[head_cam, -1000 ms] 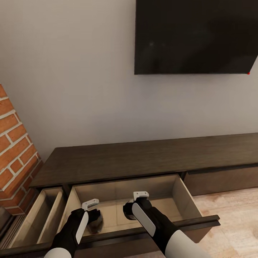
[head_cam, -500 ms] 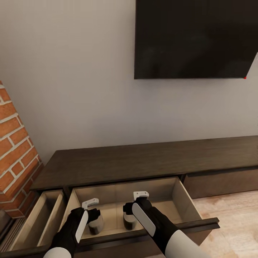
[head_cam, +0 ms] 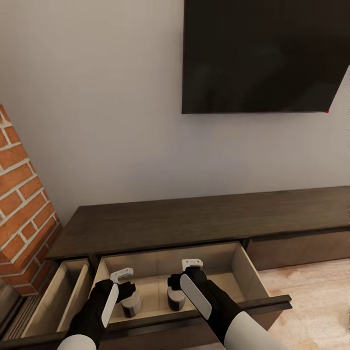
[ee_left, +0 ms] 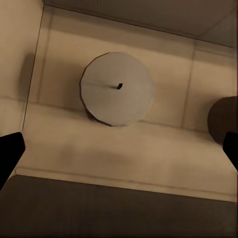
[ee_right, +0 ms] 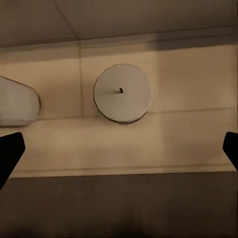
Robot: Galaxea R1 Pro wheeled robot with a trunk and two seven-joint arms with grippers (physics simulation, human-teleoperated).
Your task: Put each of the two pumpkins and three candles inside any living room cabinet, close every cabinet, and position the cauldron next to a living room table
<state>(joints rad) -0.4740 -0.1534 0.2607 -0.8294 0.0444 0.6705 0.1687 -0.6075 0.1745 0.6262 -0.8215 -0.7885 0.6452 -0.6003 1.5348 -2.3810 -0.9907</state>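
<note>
On the left, my left pincer (head_cam: 127, 286) hangs spread wide with nothing in it over the open drawer (head_cam: 243, 267) of the cabinet (head_cam: 194, 221), and the left candle (head_cam: 131, 305) stands on the drawer floor right below it. In the left wrist view that candle (ee_left: 117, 89) shows as a flat round top with the wick dead centre, so I judge it upright, long axis vertical and wick up. The risk I see is catching it with a fingertip as I pull the arm out and tipping it so it rolls on the floor of the drawer. To the right, my right pincer (head_cam: 176, 281) is equally wide and empty above the right candle (head_cam: 176, 300), which also stands upright with its wick (ee_right: 121, 90) up. Both arms reach over the dark drawer front (head_cam: 204, 313); closing before they are clear would jam the drawer against them.
</note>
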